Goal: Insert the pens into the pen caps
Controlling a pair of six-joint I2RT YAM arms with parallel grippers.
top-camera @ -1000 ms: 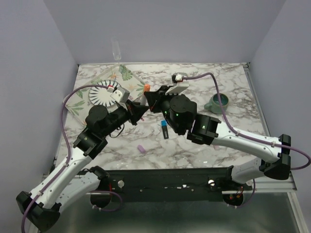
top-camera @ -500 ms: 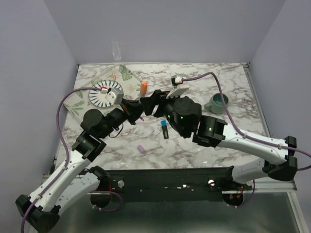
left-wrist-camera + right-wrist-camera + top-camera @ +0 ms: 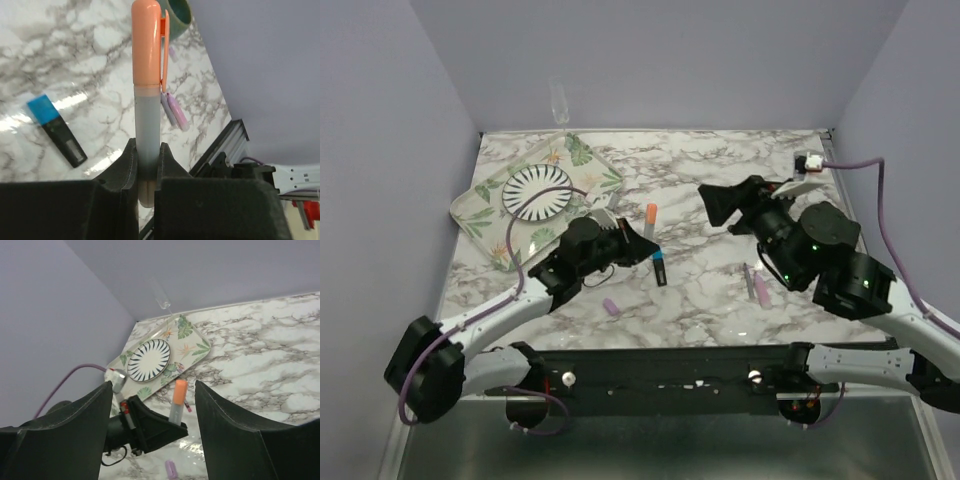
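grey marker [image 3: 148,125] stands upright, orange cap [image 3: 146,40] topmost, clamped in left gripper [image 3: 147,157]; right gripper [image 3: 153,390] spread, empty.

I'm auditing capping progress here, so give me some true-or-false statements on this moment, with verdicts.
The left gripper is shut on the grey pen. True.
The orange cap is on that pen. True.
The right gripper grips a marker. False: it is open and empty.
The striped plate sits on bare marble. False: it sits on the leafy tray.
A light purple cap lies loose on the table. True.
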